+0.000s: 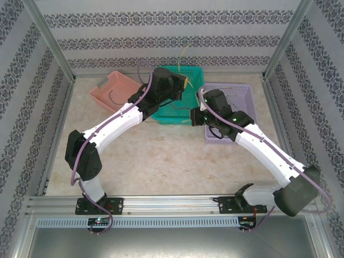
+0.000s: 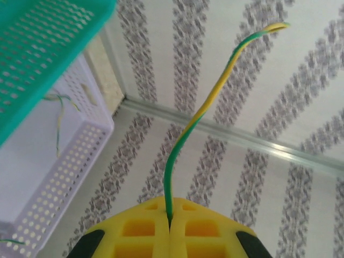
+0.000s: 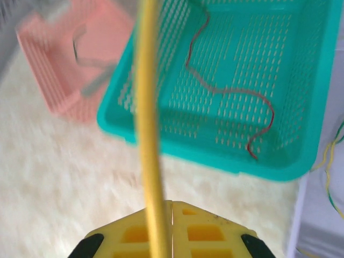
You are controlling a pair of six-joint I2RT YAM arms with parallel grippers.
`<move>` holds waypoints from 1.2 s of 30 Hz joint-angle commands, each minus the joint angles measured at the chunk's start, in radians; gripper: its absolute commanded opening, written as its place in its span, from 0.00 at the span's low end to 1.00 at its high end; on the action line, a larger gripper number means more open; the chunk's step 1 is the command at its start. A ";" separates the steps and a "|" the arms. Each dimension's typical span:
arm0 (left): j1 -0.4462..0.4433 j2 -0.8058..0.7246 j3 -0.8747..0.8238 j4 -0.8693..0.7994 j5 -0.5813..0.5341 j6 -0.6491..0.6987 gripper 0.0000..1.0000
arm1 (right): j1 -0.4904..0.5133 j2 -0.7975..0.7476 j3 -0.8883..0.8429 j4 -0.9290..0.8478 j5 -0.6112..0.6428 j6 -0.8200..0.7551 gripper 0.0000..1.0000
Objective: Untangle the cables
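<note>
My left gripper [image 2: 170,217] is shut on a green-and-yellow cable [image 2: 209,102] that rises from between its yellow fingertips and curves up to the right. From above, this gripper [image 1: 184,83] hovers over the green basket [image 1: 180,105], with the cable [image 1: 184,54] standing up behind it. My right gripper [image 3: 172,207] is shut just off the basket's near edge. A blurred yellow cable [image 3: 148,134] runs across its left finger [image 3: 134,231], outside the seam between the jaws. A red cable [image 3: 226,91] lies in the green basket [image 3: 215,145]. A dark cable [image 3: 78,48] lies in the pink basket [image 3: 59,80].
The purple basket [image 1: 236,94] stands right of the green one and holds thin yellow-green cables [image 2: 58,123]. The pink basket [image 1: 115,86] sits at the back left. Patterned walls and metal posts enclose the table [image 1: 172,161].
</note>
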 commanded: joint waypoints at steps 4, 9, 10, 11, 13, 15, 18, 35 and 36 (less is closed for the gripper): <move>0.016 0.073 0.096 0.127 0.023 0.145 0.00 | 0.059 0.063 0.031 -0.556 0.022 -0.244 0.00; 0.017 0.120 0.142 0.138 0.086 0.167 0.00 | 0.037 0.005 0.066 -0.521 0.060 -0.213 0.15; 0.017 0.126 0.149 0.133 0.105 0.177 0.00 | 0.028 -0.027 0.076 -0.497 0.047 -0.201 0.27; 0.017 0.136 0.161 0.127 0.131 0.192 0.00 | 0.015 -0.071 0.087 -0.466 0.043 -0.174 0.40; 0.017 0.149 0.167 0.129 0.175 0.226 0.00 | -0.040 -0.161 0.105 -0.394 0.016 -0.112 0.54; 0.017 0.153 0.157 0.125 0.208 0.256 0.00 | -0.127 -0.241 0.116 -0.318 -0.034 -0.044 0.61; 0.016 0.154 0.124 0.149 0.228 0.255 0.00 | -0.295 -0.296 0.113 -0.190 -0.202 0.042 0.66; 0.000 0.192 0.198 0.060 0.315 0.270 0.00 | -0.397 0.156 0.298 -0.022 -0.487 0.023 0.51; -0.002 0.193 0.198 0.057 0.317 0.269 0.00 | -0.397 0.165 0.297 -0.011 -0.486 0.025 0.45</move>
